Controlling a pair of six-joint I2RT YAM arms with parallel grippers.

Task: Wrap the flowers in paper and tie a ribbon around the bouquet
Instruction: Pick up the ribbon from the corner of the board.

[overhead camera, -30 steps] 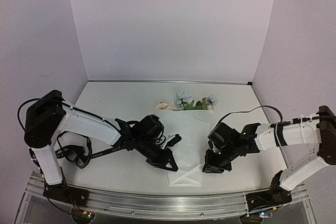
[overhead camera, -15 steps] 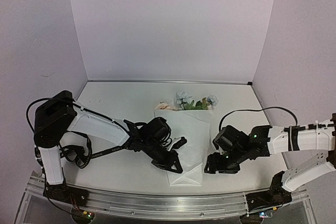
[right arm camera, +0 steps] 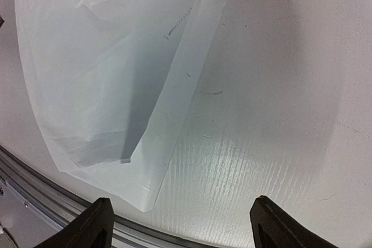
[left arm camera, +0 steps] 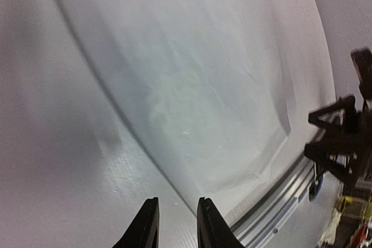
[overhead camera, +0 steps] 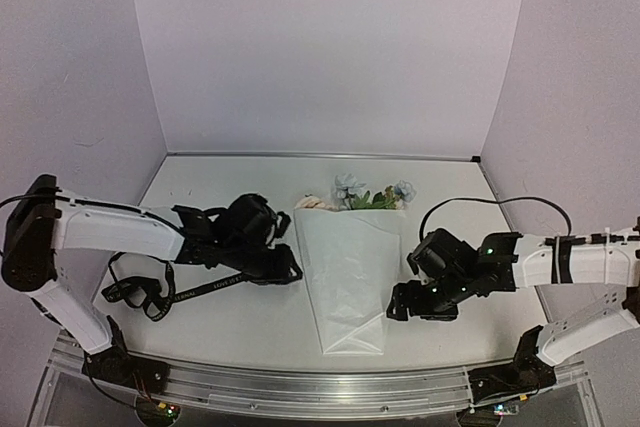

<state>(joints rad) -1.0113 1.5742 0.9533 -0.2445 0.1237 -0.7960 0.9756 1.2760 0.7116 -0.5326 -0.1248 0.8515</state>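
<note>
Bouquet [overhead camera: 348, 272] lies flat in the middle of the desk [overhead camera: 220, 187], blooms at the far end, tip near. My left tool [overhead camera: 288, 270] is just left of its paper, jaws narrow, holding nothing. My right tool [overhead camera: 403, 309] is just right of it, jaws wide, empty.

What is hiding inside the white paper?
Cream-pink and pale blue flowers with green leaves poke out at the wide far end of the paper. Their stems are covered by the folded sheet, so they cannot be seen.
</note>
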